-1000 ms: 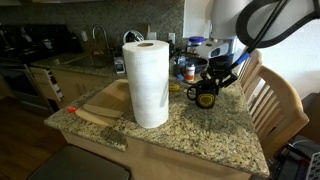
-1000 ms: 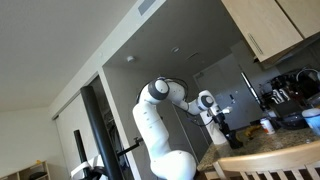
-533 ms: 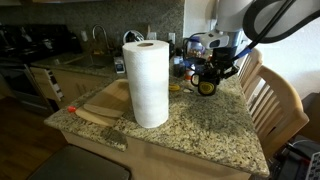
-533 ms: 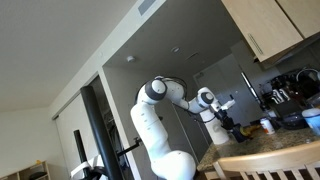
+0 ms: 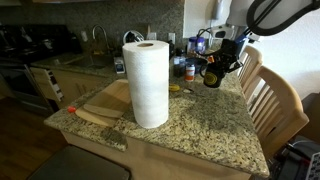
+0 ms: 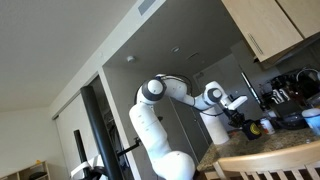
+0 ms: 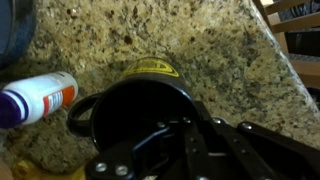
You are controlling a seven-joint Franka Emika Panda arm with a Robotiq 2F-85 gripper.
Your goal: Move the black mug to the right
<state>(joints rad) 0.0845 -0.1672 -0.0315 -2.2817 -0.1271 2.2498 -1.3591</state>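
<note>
Ceramic and glossy, the black mug (image 5: 211, 75) is gripped at its rim by the claw (image 5: 222, 64), above the counter's (image 5: 200, 130) far right corner. A drop is risked should the rim slip.

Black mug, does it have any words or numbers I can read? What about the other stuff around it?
No text here can be read.
On the black mug, the yellow emblem: dark marks, too blurred to read.
On the white bottle next to the mug in the wrist view: orange and blue label, too blurred.
On the jars in an exterior view: too small to read.
</note>
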